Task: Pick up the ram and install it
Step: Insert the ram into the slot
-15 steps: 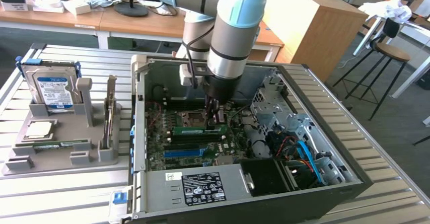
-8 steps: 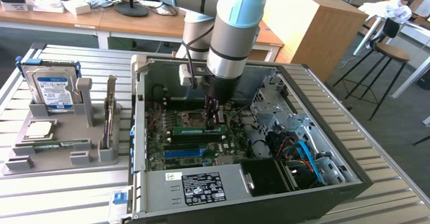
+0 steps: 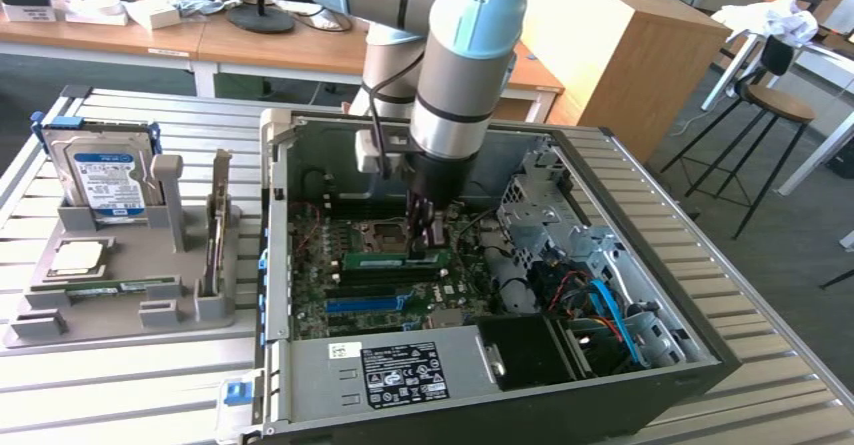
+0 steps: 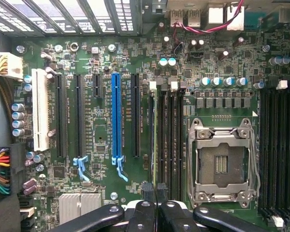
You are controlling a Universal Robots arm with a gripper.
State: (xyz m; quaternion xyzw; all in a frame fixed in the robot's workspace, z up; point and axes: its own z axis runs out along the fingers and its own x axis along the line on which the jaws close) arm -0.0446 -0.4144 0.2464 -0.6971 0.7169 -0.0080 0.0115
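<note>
Item 1, the arm. We are seeing the robot arm reaching down from above into an open computer case (image 3: pixel 280 225), which is lying on its side on a slatted metal table (image 3: pixel 120 385).

Item 2, the gripper (image 3: pixel 430 243). It is sitting low over the motherboard (image 4: pixel 101 58). Its jaws are drawn almost fully together. In the wrist view the two black fingertips (image 4: pixel 147 191) are meeting on either side of a thin green edge, so we are reading them as pinching the ram (image 3: pixel 394 259).

Item 3, the ram (image 4: pixel 155 135). It is standing on its long edge in line with a black memory slot. This slot is lying between the blue slot (image 4: pixel 116 116) and the processor socket (image 4: pixel 221 164), right beside further black memory slots (image 4: pixel 166 140). In the exterior view the stick is running level across the board, just in front of the socket. How deep it is sitting in the slot we cannot tell.

Item 4, surroundings. A power supply (image 3: pixel 387 373) with a printed label is occupying the near side of the case. At the exterior view's left, well apart from the case, a grey fixture (image 3: pixel 120 310) is holding a hard drive (image 3: pixel 104 180) upright, a card (image 3: pixel 218 230) standing on edge, and a processor chip (image 3: pixel 76 257) lying flat.
</note>
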